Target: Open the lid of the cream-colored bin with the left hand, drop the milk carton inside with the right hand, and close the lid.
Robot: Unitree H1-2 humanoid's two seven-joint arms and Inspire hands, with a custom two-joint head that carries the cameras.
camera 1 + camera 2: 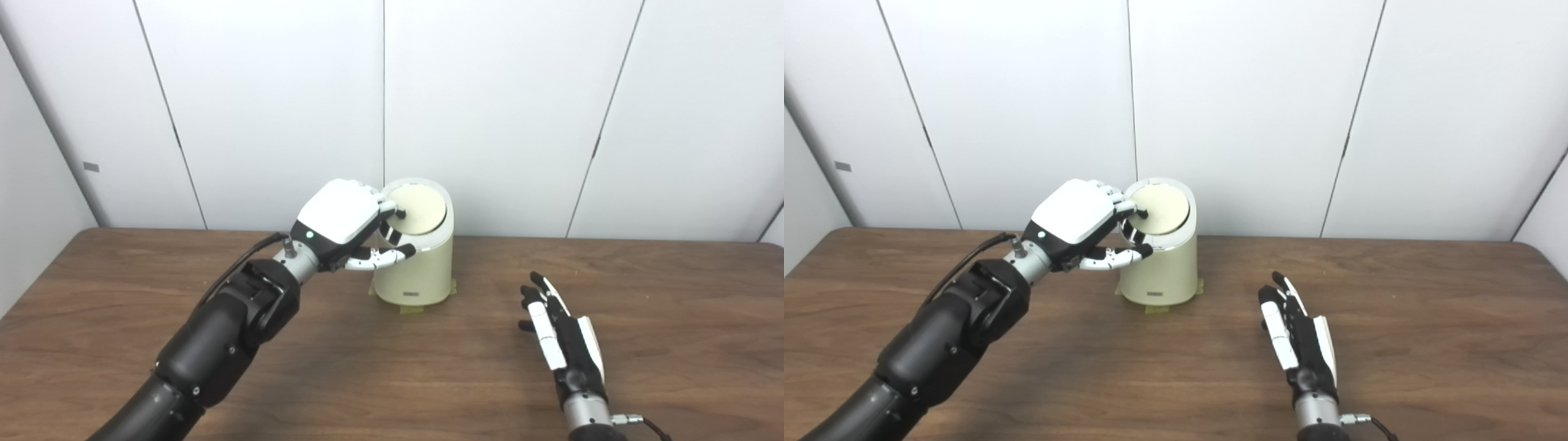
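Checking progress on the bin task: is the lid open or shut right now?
Not fully shut, it seems: the lid sits slightly tilted in the bin rim, a thin dark gap visible. The left hand touches its edge.

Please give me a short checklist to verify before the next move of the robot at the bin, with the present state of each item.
1. Left hand at the lid of the cream-colored bin: ok, fingertips on its near edge.
2. Lid shut: not ok, it sits slightly tilted in the rim.
3. Right hand free: ok, open, holding nothing.
4. Milk carton on the table: not ok, none visible.
5. Carton inside bin: cannot tell.
6. Bin upright: ok.
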